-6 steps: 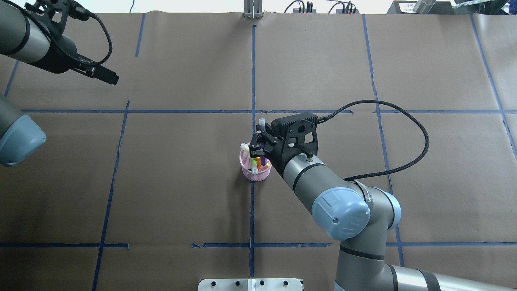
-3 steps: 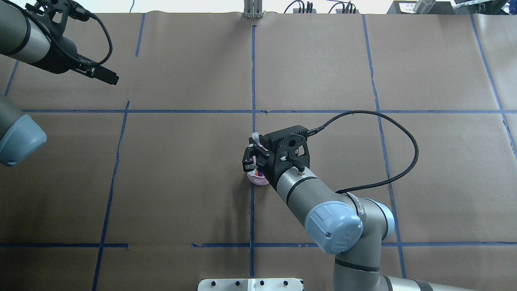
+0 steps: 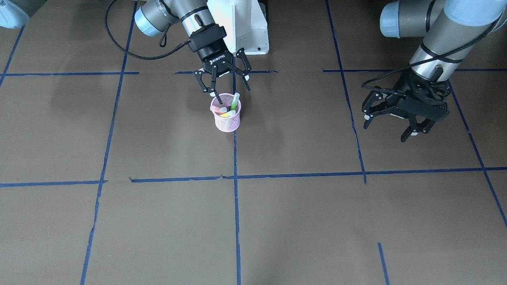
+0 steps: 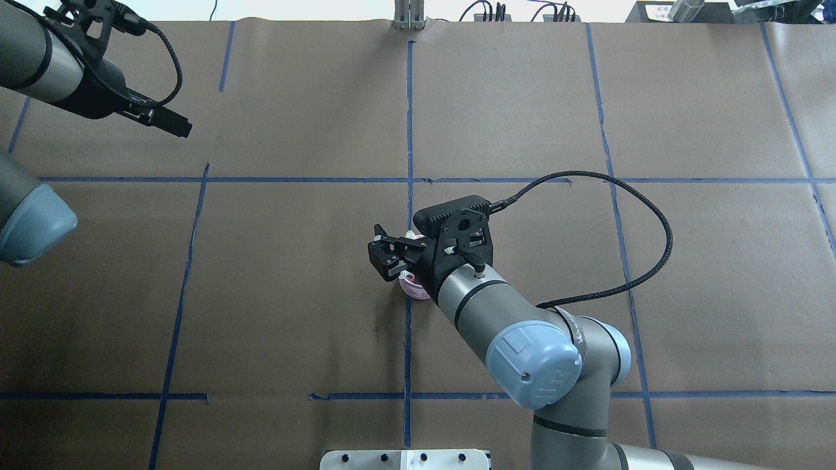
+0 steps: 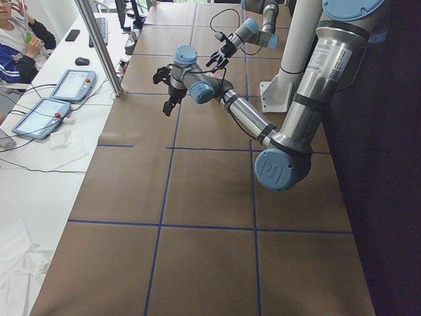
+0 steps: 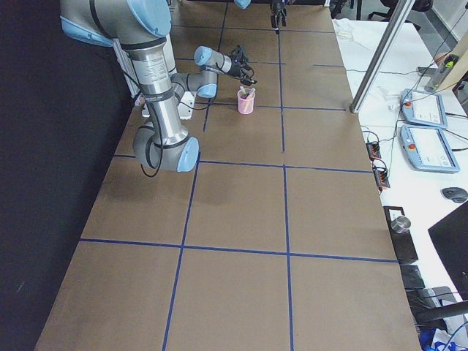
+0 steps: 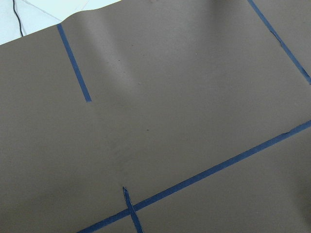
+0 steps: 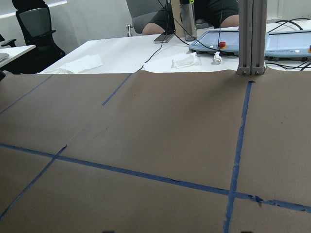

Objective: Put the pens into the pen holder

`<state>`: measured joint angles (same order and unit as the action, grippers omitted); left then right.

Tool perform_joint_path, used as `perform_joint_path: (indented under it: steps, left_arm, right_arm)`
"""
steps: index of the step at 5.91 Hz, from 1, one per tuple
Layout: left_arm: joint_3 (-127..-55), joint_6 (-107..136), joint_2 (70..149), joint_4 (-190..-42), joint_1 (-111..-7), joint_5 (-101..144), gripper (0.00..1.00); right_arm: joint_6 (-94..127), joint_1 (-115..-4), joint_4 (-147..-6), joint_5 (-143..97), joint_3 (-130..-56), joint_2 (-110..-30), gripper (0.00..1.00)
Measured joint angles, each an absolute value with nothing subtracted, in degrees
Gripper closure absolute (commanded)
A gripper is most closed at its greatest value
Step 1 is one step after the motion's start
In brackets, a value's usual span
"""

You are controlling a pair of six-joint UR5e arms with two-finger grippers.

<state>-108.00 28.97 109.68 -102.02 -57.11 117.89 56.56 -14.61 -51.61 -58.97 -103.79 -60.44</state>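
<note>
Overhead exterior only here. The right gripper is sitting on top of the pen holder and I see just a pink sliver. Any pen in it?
Observer: Yes. The front-facing view shows the green pen standing in the pen holder, tilted against the rim.
Operator: Right gripper open or shut?
Observer: Open. The right gripper has its jaws spread wide above the holder, far wider than a pen.
Operator: Left gripper is edge-on for me. State?
Observer: The left gripper is open and empty, off to the side, well apart from the holder.
</note>
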Motion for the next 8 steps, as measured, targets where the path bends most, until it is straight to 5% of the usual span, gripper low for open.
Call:
perform_joint_path:
  steps: [5,8]
  left_arm:
    - [-105.49,17.53,107.07,-96.98,-70.06,128.94,0.0]
    - [-95.11,14.15,104.98,-94.26,-80.96,135.78,0.0]
  right_arm:
    - [57.08,-39.09,-67.84,-99.05,-109.12,-63.34,0.0]
    - [42.98,-61.5,-72.72,-122.32,-103.7,-73.43,0.0]
